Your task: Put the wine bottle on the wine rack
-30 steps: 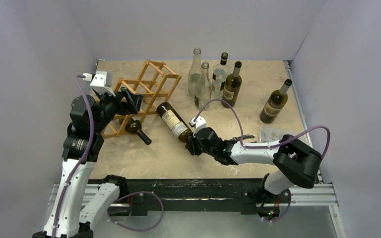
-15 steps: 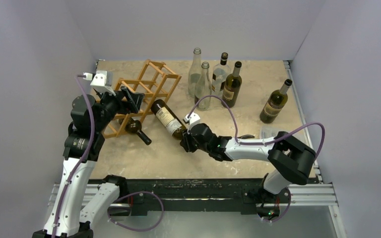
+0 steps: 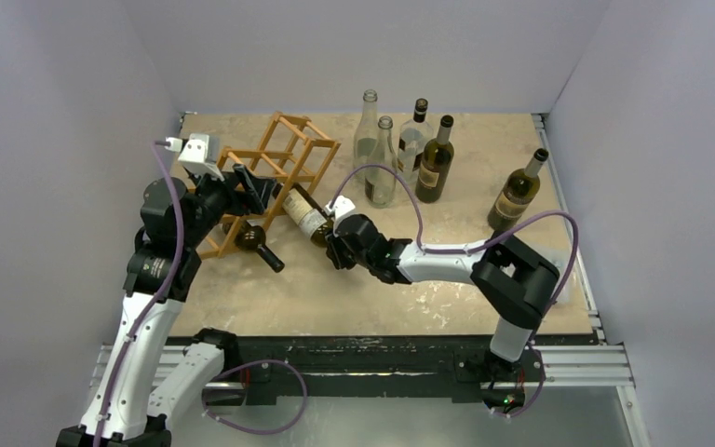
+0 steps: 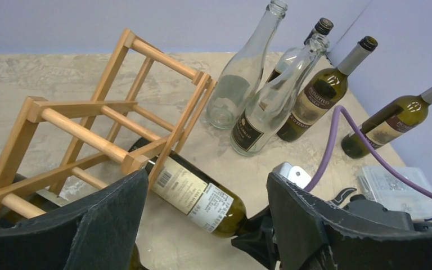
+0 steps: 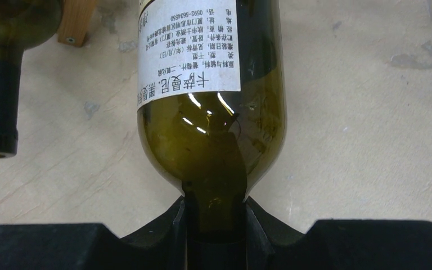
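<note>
Since the earlier frame, your right arm has carried the bottle (image 3: 305, 212) left and away from you, so its base now enters a lower cell of the rack (image 3: 284, 149). The label half is outside and the neck points back toward you. The right gripper (image 3: 339, 246) is clamped on the neck. This grip is sensible, I think, because the wide base can lead into the cell while the fingers stay out of the bars.

Your left gripper (image 3: 259, 186) waits at the near side of the rack with jaws apart, holding nothing. It is clear of the light frame and not steadying it against the push.

A second bottle (image 3: 259, 244) already lies in the cell beside, neck out.
</note>
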Available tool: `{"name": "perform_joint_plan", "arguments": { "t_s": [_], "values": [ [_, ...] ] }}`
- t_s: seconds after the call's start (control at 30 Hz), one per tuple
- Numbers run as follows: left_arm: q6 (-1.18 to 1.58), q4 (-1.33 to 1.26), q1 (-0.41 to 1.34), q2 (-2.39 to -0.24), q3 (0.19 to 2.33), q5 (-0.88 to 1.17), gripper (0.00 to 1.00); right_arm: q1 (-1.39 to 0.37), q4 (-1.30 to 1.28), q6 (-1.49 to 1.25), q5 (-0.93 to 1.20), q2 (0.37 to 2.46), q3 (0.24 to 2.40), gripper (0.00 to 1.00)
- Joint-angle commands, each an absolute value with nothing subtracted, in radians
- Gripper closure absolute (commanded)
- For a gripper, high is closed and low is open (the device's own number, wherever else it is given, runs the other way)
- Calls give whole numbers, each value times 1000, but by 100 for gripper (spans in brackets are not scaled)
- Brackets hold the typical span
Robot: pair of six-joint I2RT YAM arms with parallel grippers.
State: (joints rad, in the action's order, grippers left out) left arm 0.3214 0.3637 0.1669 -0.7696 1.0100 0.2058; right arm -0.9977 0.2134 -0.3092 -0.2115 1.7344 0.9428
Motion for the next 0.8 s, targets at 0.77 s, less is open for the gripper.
{"name": "perform_joint_plan", "arguments": {
  "t_s": [0.77],
  "values": [
    [270, 322, 202, -793, 1008, 165, 24, -920, 206, -148, -150, 1957, 1408, 100]
  ]
}}
